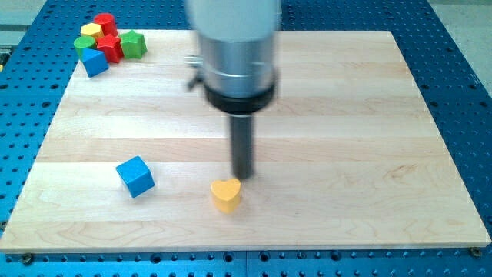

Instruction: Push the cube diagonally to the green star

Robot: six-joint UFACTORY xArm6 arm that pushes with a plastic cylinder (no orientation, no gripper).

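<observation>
A blue cube (135, 176) lies at the lower left of the wooden board (346, 115). The green star (133, 44) sits at the view's top left corner, in a cluster with other blocks. My tip (243, 178) stands near the lower middle of the board, well to the right of the blue cube and just above right of a yellow heart block (227, 195), close to it or touching it. The arm's grey body (234, 54) hangs over the board's upper middle.
The top-left cluster holds a red block (104, 24), a yellow block (91, 31), a green round block (83, 43), a red star-like block (111, 48) and a small blue block (94, 62). A blue perforated table (461, 46) surrounds the board.
</observation>
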